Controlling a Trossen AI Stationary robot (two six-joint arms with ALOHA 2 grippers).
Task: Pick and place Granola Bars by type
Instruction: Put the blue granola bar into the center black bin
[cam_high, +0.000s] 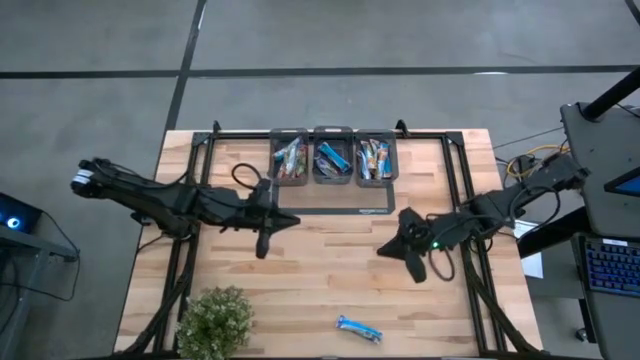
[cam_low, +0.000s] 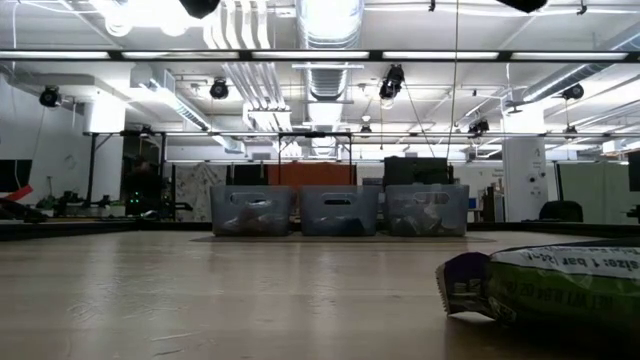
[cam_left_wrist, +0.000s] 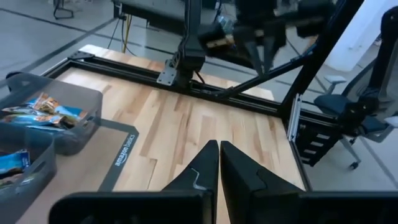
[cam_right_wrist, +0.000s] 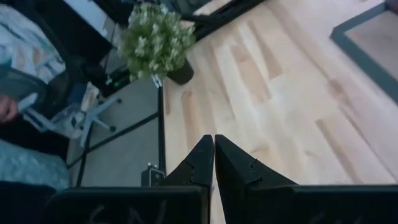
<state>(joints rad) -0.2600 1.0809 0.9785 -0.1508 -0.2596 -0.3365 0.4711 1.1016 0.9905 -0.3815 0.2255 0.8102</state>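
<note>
Both my claws shut, empty: left gripper (cam_high: 263, 245) and right gripper (cam_high: 417, 268) mid-table. One bar (cam_high: 359, 328) near front edge; rest in bins (cam_high: 333, 131) at back edge. Next: right opens, reaches the bar.

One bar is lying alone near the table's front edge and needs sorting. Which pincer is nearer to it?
Right. The right pincer hovers just beyond the stray blue bar, slightly to its right; the left pincer is farther, up and left toward the bins.
</note>
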